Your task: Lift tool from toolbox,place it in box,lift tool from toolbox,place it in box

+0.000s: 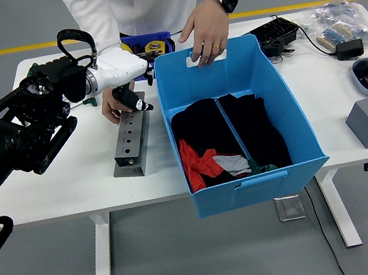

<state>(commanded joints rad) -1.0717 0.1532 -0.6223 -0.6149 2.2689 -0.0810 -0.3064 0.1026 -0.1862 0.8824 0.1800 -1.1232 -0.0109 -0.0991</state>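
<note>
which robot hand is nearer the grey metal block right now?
Left. The left hand hangs just above the far end of the grey metal block, beside a person's hand. The right hand is not in view, so there is nothing to compare.

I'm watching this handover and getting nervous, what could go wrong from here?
The left hand works right beside the person's hand at the grey block; fingers could get pinched. The blue box overhangs the table's near edge; a push might tip it off, though another hand holds its far rim.
</note>
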